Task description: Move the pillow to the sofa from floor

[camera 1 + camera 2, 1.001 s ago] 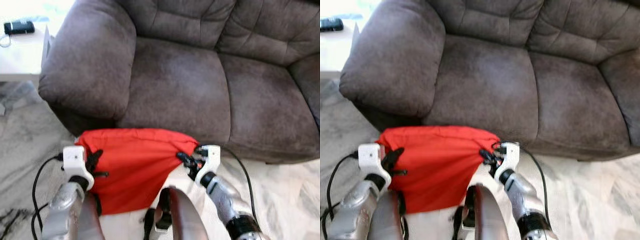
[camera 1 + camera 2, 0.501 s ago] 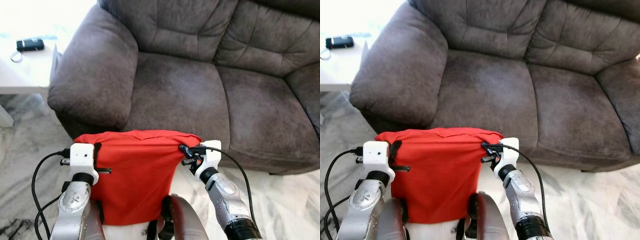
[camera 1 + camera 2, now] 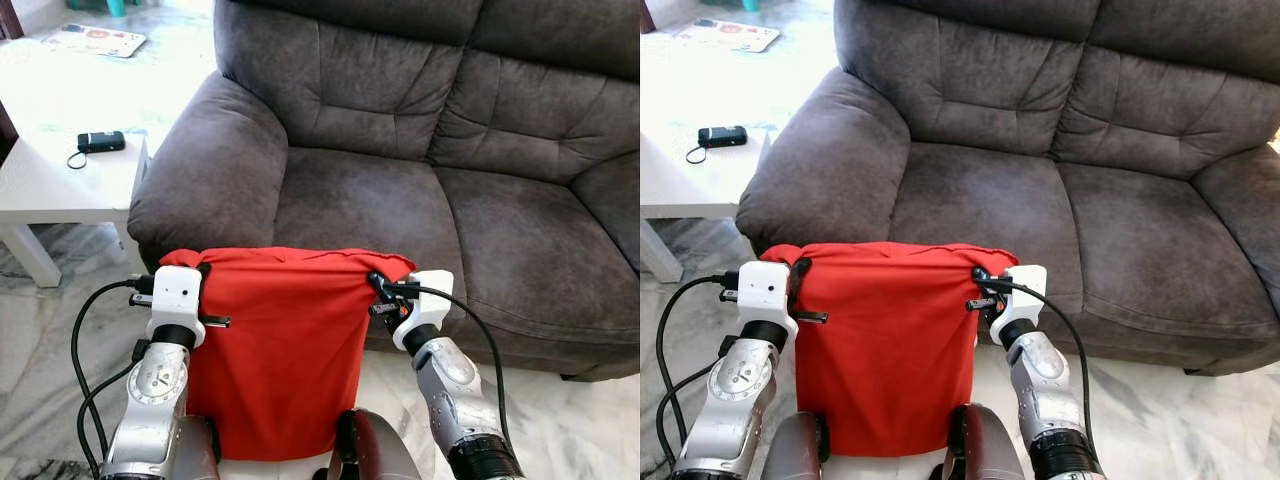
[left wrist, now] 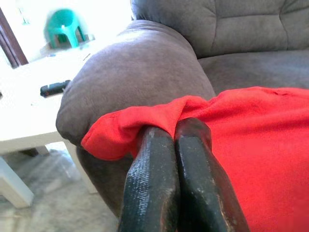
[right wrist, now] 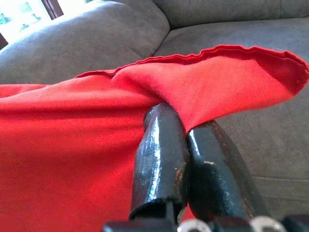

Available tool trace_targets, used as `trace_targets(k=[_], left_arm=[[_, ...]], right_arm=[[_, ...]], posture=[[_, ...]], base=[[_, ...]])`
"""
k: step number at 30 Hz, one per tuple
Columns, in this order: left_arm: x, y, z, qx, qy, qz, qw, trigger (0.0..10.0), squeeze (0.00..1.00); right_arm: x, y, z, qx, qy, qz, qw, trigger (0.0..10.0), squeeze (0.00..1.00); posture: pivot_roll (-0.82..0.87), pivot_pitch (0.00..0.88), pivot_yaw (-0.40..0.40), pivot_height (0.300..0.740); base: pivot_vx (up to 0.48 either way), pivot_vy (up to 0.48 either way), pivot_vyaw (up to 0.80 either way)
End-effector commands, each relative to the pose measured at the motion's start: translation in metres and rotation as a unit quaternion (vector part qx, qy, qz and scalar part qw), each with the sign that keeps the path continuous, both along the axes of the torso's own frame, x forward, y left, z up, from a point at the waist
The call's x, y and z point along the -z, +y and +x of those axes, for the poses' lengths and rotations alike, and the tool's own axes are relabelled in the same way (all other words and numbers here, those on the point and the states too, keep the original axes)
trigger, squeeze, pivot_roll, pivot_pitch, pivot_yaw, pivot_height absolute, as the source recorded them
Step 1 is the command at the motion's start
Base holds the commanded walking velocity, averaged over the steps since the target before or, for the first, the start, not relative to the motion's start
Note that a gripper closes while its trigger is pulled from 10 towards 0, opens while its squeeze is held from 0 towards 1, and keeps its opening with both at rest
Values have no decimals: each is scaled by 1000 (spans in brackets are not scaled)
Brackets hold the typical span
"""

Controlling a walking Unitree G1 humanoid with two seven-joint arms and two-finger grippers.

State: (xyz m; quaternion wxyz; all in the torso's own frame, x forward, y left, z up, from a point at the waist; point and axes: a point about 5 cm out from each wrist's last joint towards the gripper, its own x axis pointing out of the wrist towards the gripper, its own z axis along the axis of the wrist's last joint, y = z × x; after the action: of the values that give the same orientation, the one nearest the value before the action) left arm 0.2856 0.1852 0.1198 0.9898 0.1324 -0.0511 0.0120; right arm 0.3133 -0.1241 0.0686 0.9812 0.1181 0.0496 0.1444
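Left hand (image 4: 174,133) and right hand (image 5: 186,128) pinch pillow (image 3: 275,350), hiding its corners.

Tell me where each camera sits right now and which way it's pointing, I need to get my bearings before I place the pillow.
Left eye and right eye views: on the head, looking forward and down at the grey sofa; both silver arms hold up the red pillow by its top corners.
Left wrist view: along the left gripper, shut on a pillow corner, towards the sofa armrest and white table.
Right wrist view: along the right gripper, shut on the other corner, towards the seat cushions.
Shared: pillow and sofa show in all views.
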Motion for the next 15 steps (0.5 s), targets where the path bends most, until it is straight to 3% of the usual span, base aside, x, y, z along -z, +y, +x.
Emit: trace_targets(k=[1,15], left_arm=[[-21,10,4,-32,-58,5,998,10000,0],[-22,11,11,-28,-63,3,998,10000,0]], right_arm=[[-20,-28,6,71,-52,-5,996,10000,0],[-25,-21,9,70,-63,-1,996,10000,0]], posture=[[127,0,-165,612],[135,0,-157,612]], base=[[0,0,0],[0,0,0]])
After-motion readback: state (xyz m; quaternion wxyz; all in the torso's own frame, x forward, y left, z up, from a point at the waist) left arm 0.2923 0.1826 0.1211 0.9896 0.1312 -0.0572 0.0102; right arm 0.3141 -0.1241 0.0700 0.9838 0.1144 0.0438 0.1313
